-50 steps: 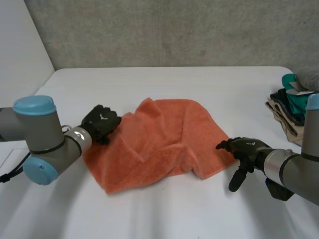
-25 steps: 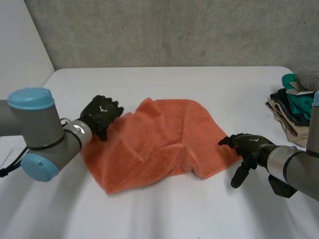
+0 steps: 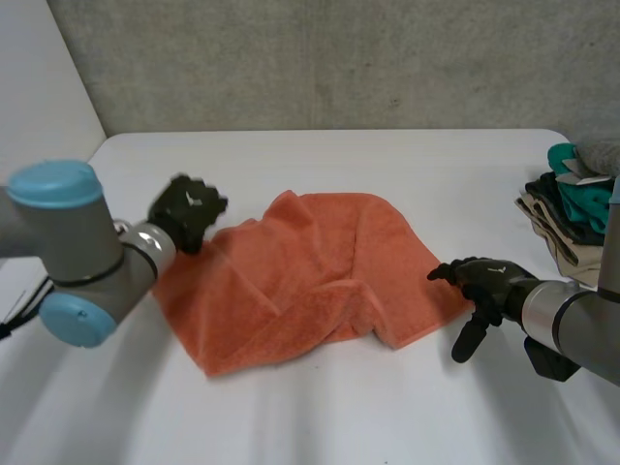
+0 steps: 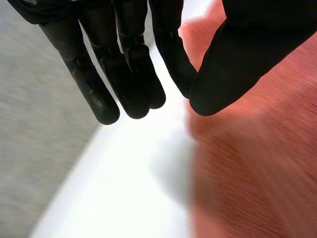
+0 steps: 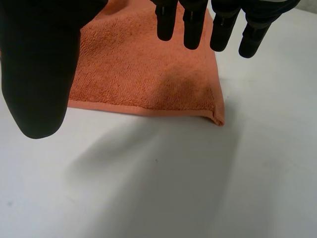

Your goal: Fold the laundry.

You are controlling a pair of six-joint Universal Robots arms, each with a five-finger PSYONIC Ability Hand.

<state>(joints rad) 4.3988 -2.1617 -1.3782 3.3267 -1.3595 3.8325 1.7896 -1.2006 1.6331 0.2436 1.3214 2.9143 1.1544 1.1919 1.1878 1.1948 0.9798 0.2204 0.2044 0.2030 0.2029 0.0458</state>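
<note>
We log the orange towel lying rumpled in the middle of the white table. The left hand is at the towel's left edge, fingers straight and pinching it between thumb and index finger. The right hand hovers by its right corner, fingers extended and empty.

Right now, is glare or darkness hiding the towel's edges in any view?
Head view: even light, towel edges plain against the table. Left wrist view: the table glares bright beside the towel, but the edge is readable. Right wrist view: hem and corner clearly lit, no glare.
</note>
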